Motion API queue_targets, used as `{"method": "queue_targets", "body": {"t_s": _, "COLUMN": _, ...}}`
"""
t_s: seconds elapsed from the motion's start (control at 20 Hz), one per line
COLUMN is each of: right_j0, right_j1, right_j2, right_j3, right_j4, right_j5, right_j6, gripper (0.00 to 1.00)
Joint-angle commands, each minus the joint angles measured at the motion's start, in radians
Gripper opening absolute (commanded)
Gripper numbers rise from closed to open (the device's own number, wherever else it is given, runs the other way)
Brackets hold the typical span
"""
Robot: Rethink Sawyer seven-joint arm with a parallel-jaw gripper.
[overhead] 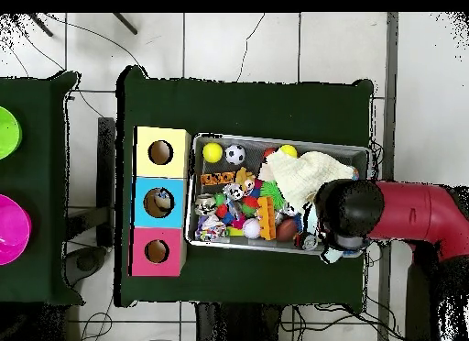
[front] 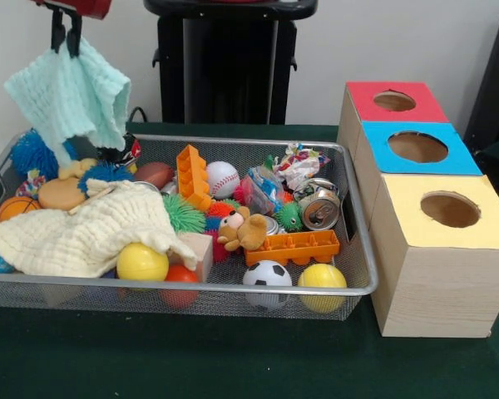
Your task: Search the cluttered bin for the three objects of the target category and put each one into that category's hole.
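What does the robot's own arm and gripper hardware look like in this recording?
In the overhead view the arm is a thick red tube ending in a rounded black joint housing. In the front view the gripper shows two short black fingers below a red and black body. No cables or markings are discernible.

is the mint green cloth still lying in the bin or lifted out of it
Lifted out. The mint green cloth hangs from the claw, which is shut on its top edge, above the bin; its lower edge dangles over the toys.
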Motion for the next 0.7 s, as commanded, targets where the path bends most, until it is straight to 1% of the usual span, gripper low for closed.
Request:
{"method": "queue_targets", "body": {"t_s": 0.05, "right_j0": -0.011, "right_j1": 0.069, "right_j2": 0.049, "right_j3": 0.067, "right_j4": -0.090, "right_j5": -0.034, "right_j6": -0.246, "gripper": 0.00}}
{"method": "queue_targets", "body": {"t_s": 0.35, "right_j0": -0.004, "right_j1": 0.098, "right_j2": 0.051, "right_j3": 0.069, "right_j4": -0.101, "right_j5": -0.087, "right_j6": -0.188, "gripper": 0.00}}
{"method": "queue_targets", "body": {"t_s": 0.4, "right_j0": -0.007, "right_j1": 0.096, "right_j2": 0.055, "right_j3": 0.080, "right_j4": -0.095, "right_j5": -0.106, "right_j6": -0.182, "gripper": 1.00}}
{"method": "queue_targets", "body": {"t_s": 0.7, "right_j0": 0.002, "right_j1": 0.107, "right_j2": 0.055, "right_j3": 0.113, "right_j4": -0.079, "right_j5": -0.150, "right_j6": -0.131, "gripper": 1.00}}
